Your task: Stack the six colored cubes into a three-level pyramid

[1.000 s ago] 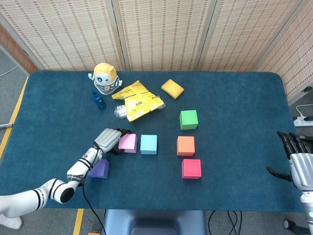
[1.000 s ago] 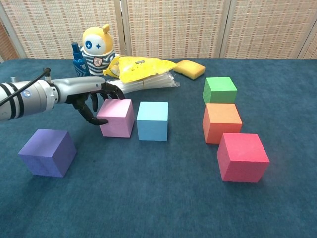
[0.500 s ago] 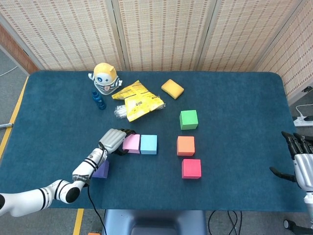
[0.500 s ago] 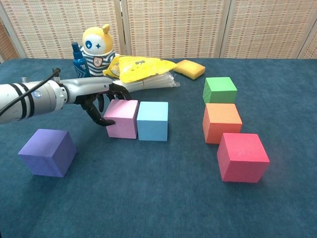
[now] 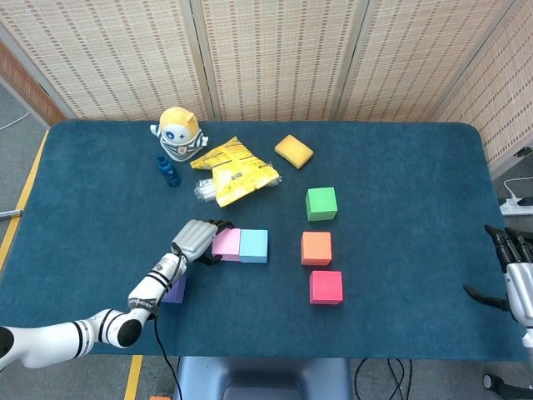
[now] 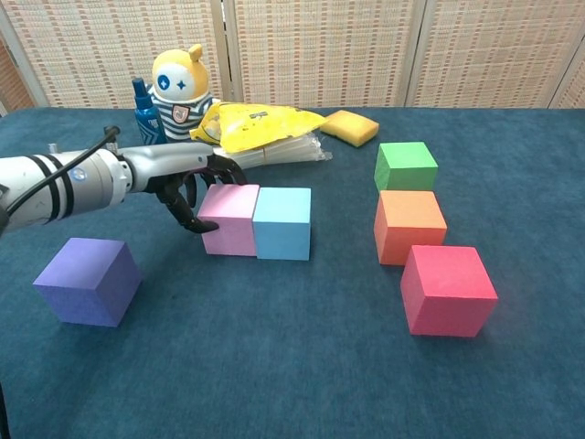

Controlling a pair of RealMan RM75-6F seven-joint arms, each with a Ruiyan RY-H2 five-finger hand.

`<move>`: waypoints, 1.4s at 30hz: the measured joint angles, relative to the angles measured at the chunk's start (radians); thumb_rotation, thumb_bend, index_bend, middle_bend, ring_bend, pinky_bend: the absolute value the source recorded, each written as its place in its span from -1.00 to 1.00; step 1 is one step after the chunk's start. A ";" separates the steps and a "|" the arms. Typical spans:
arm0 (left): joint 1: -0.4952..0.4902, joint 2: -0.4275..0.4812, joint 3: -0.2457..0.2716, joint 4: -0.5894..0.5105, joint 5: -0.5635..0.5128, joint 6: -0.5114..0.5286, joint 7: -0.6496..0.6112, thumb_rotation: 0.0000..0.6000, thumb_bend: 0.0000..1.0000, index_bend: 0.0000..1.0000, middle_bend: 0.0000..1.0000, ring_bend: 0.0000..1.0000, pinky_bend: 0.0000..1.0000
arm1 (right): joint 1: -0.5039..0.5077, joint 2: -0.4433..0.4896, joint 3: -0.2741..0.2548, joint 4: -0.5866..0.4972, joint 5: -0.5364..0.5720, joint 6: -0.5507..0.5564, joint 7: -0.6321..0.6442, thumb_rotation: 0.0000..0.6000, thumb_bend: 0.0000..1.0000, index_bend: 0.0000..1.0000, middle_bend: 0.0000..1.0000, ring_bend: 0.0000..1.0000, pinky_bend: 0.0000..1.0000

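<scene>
The left hand (image 6: 187,187) rests with curled fingers around the pink cube (image 6: 230,219), left of centre in the chest view, gripping it. The pink cube touches the light blue cube (image 6: 281,222), so the base row is starting. To do this well, push low and straight so the faces stay flush. The purple cube (image 6: 88,281) waits lower left. The right hand (image 5: 516,279), at the right edge beyond the counter (image 5: 400,167), is spread and empty.
</scene>
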 measured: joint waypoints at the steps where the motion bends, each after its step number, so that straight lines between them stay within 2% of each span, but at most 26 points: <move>1: -0.001 -0.001 0.001 0.001 -0.001 0.002 0.002 1.00 -0.26 -0.32 -0.25 -0.27 -0.20 | 0.000 0.001 0.000 0.001 0.002 -0.001 0.002 1.00 -0.67 -0.90 -0.56 -0.64 -0.42; 42: -0.019 -0.017 0.025 -0.004 -0.028 0.024 0.038 1.00 -0.26 -0.33 -0.25 -0.27 -0.22 | -0.008 -0.004 0.004 0.030 0.008 -0.002 0.036 1.00 -0.68 -0.94 -0.56 -0.64 -0.42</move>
